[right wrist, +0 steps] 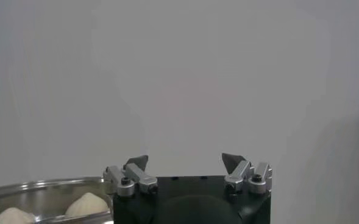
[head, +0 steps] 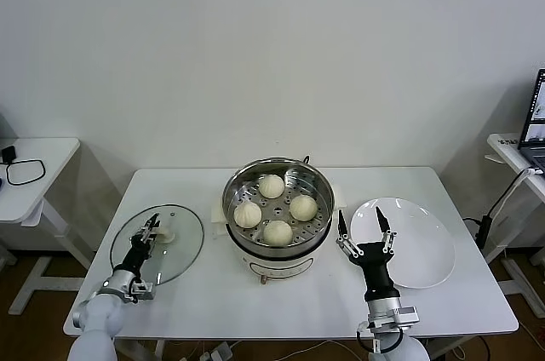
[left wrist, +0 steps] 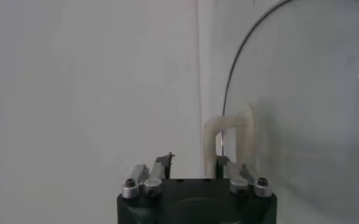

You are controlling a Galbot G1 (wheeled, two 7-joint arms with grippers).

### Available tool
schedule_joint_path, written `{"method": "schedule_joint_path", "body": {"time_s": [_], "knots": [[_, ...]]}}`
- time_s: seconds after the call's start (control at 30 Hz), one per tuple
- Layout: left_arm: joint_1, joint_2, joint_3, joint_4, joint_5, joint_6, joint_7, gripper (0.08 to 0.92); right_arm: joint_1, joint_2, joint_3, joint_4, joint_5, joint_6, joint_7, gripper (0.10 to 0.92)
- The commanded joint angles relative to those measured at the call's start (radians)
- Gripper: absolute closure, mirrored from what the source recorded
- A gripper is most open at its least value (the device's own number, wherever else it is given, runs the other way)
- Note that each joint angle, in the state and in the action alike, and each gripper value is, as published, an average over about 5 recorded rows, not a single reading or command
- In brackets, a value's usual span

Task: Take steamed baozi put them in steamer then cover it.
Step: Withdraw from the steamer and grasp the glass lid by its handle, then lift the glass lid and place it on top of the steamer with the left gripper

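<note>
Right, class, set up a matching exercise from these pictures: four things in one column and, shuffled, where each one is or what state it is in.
Things:
1. steamed baozi
2. glass lid
3. white plate
4. right gripper

Places or states:
A. empty, on the table to the robot's right of the steamer
B. lying flat on the table, with the left gripper at its knob
C. four of them sitting on the perforated tray
D. jaws open, holding nothing, between steamer and plate

Pairs: 1-C, 2-B, 3-A, 4-D
</note>
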Motion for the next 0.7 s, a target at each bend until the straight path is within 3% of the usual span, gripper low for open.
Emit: {"method": "schedule_joint_path", "body": {"time_s": [0.03, 0.17, 0.37, 0.7], "knots": [[-0.008, -0.004, -0.001, 0.01, 0.012, 0.0, -0.015, 0.709, 0.006, -0.001, 0.0, -0.013, -0.001, 0.004, 0.0, 0.203], [0.002, -0.007, -0.008, -0.027, 0.014, 0.0, -0.022, 0.797, 0.01, 0.0, -0.002, -0.015, -0.001, 0.006, 0.0, 0.203], [0.066, -0.003, -0.024, -0.218, -0.017, 0.028, -0.001, 0.809, 0.016, -0.002, -0.008, -0.013, -0.001, 0.004, 0.001, 0.203], [0.275, 0.086, -0.027, -0.746, -0.348, 0.321, 0.222, 0.809, 0.037, -0.025, -0.015, 0.001, 0.008, -0.015, 0.002, 0.203]]}}
